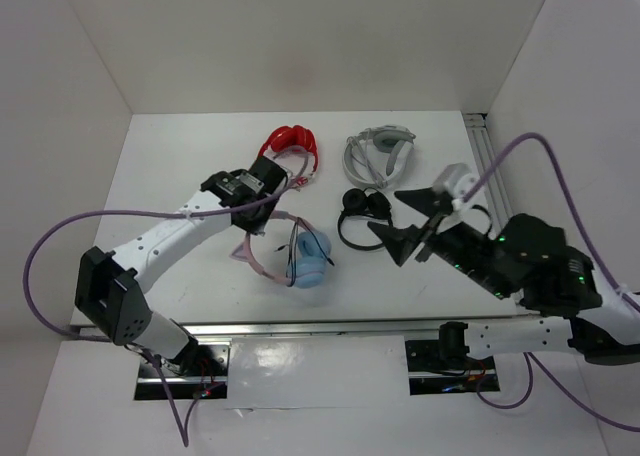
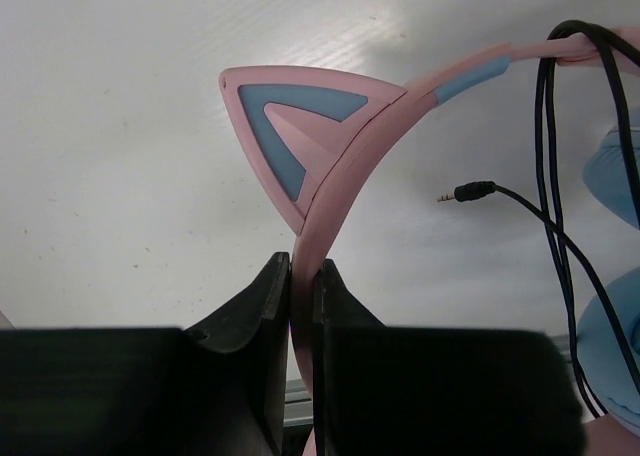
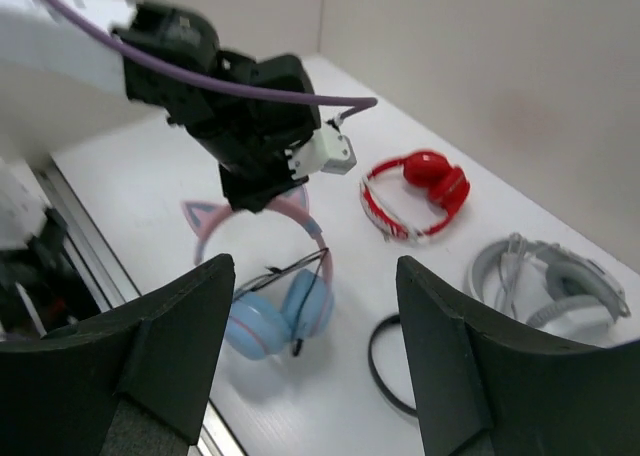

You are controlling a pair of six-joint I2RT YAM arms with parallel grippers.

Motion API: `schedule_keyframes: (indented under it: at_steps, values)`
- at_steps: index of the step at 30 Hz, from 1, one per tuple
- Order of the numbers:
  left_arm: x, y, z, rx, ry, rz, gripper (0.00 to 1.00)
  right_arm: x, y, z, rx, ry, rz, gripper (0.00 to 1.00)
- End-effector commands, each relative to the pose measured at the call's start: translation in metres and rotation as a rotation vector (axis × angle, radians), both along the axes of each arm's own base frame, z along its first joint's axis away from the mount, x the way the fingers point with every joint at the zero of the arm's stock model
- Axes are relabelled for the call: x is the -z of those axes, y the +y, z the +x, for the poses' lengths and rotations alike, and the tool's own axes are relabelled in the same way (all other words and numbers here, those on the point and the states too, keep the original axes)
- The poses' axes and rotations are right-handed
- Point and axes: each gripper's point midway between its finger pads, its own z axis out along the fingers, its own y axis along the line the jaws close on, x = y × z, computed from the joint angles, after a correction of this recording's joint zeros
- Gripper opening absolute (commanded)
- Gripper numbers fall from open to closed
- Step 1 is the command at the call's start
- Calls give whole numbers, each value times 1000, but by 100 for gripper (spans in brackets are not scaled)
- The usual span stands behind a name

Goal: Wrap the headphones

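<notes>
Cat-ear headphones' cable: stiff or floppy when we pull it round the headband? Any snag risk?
Probably floppy: the cable drapes in loose strands over the headband, so it likely won't hold a shape by itself. It looks thin and light, and its free plug may swing or catch. The headband seems fairly stiff, keeping its arch while pinched in the shut left gripper.

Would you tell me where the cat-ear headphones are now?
In the top view, the headphones sit left of centre, just below the red headphones; the left gripper pinches their headband.
</notes>
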Motion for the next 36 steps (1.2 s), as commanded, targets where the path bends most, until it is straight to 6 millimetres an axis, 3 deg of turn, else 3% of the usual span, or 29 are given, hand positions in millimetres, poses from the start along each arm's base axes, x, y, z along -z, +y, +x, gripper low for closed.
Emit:
schedule_keyframes:
  at_steps: [1,5,7,11,13,14,20,21,26,31,32,33,36]
  values:
    - [-37,9,29,-123,-117,-167,0,-38,-6,-9,-39,6,163,73]
    - [-46,42,62,-270,-148,-183,0,-20,-3,-6,-18,30,124,73]
    - [-64,57,77,-337,-195,-210,0,-15,-4,-2,10,38,119,73]
    - [-74,111,103,-509,-232,-237,0,-9,-8,-2,24,56,116,73]
    - [-75,126,112,-553,-249,-224,0,-6,-10,-1,34,65,122,73]
    - [-72,138,114,-584,-245,-217,0,-2,-9,0,44,72,118,73]
    - [-49,167,120,-723,-275,-165,0,5,-18,0,53,79,121,73]
    - [-41,180,121,-769,-257,-166,0,8,-17,0,53,79,120,73]
    - [-32,190,126,-819,-243,-226,0,8,-23,2,72,78,119,74]
    - [-35,198,133,-838,-250,-224,0,16,-22,4,91,79,98,74]
    - [-26,204,134,-854,-229,-214,0,20,-21,4,91,80,90,74]
    - [-30,207,137,-861,-239,-201,0,20,-20,3,83,87,96,74]
    - [-20,216,140,-896,-198,-197,0,20,-18,2,74,96,103,74]
